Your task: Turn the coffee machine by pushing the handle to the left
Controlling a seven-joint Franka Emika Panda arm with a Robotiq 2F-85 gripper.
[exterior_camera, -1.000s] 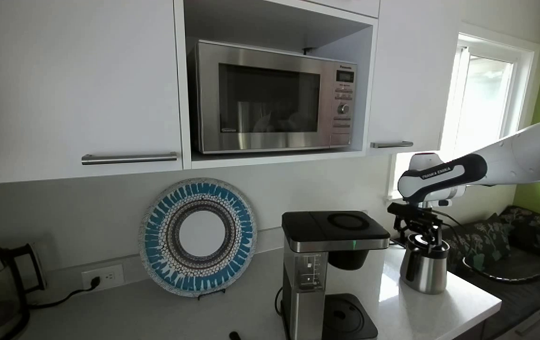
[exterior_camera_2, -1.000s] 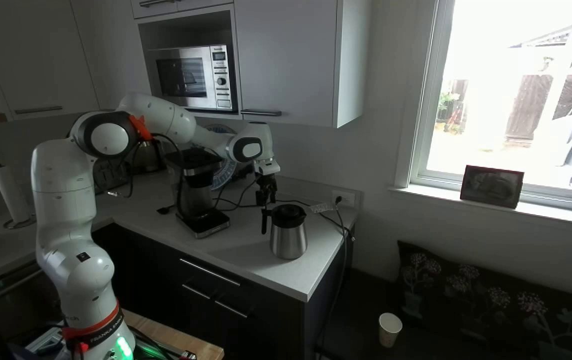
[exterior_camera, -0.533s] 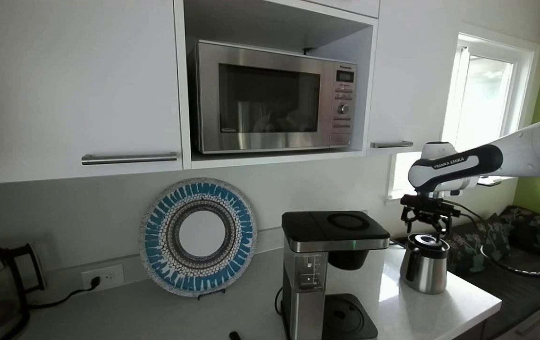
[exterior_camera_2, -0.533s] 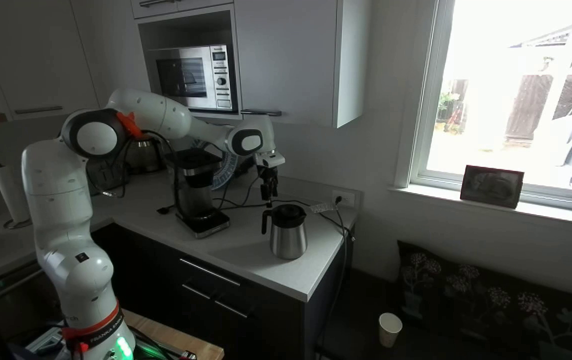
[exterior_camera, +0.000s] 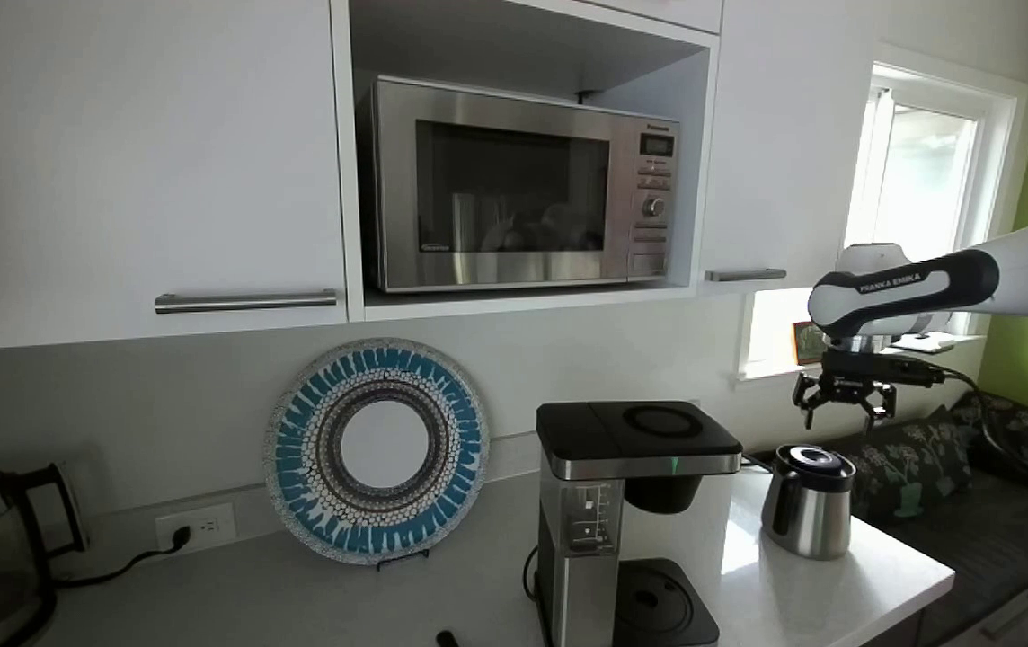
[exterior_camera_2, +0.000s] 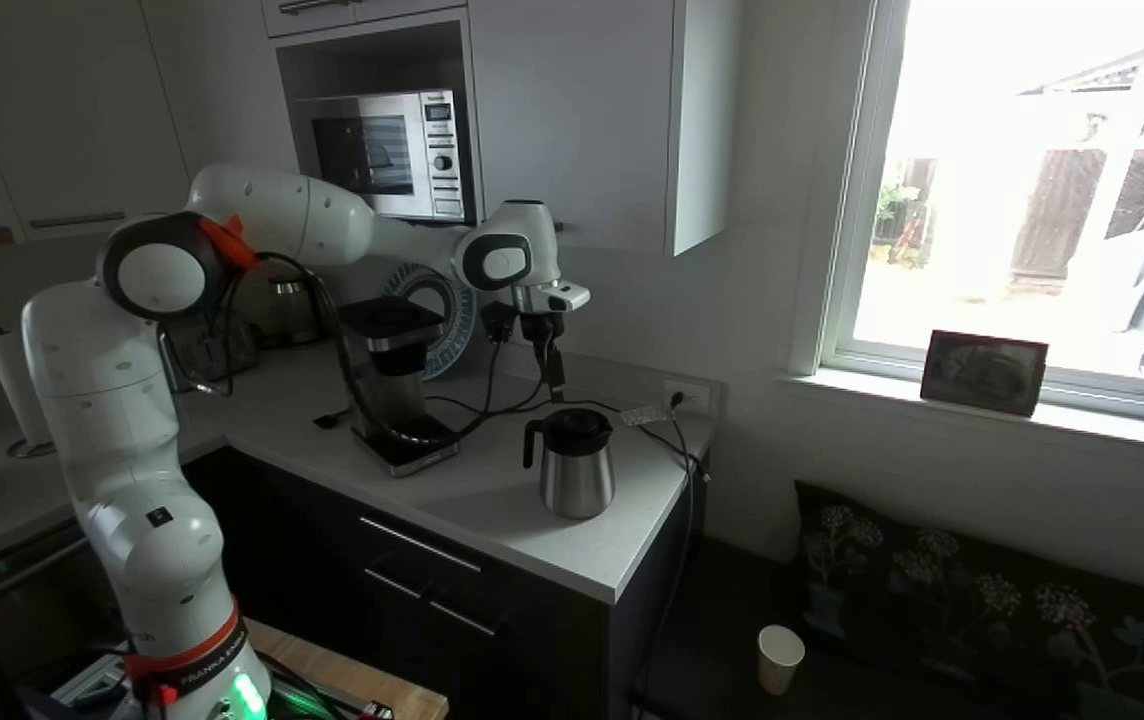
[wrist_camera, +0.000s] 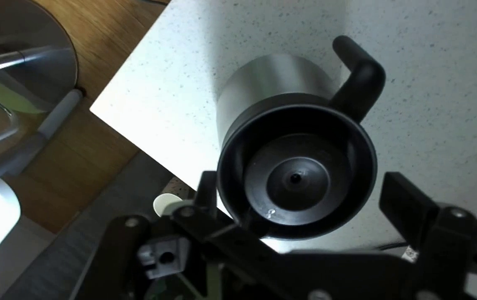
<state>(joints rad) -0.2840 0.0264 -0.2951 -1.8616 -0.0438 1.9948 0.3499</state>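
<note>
Pale counter (exterior_camera_2: 492,500), claw (exterior_camera: 839,420) spread above steel coffee pot (exterior_camera_2: 577,480), black handle (wrist_camera: 362,81), arm (exterior_camera: 900,284) lettered FRANKA EMIKA, microwave (exterior_camera: 514,189) marked Panasonic

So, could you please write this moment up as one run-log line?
coffee pot: upright on counter | handle: on side toward drip brewer, untouched | gripper: open, above coffee pot, holding nothing

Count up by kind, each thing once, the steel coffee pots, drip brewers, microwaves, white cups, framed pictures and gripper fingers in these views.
Steel coffee pot: 1
Drip brewer: 1
Microwave: 1
White cup: 1
Framed picture: 1
Gripper fingers: 2
Total: 7
</note>
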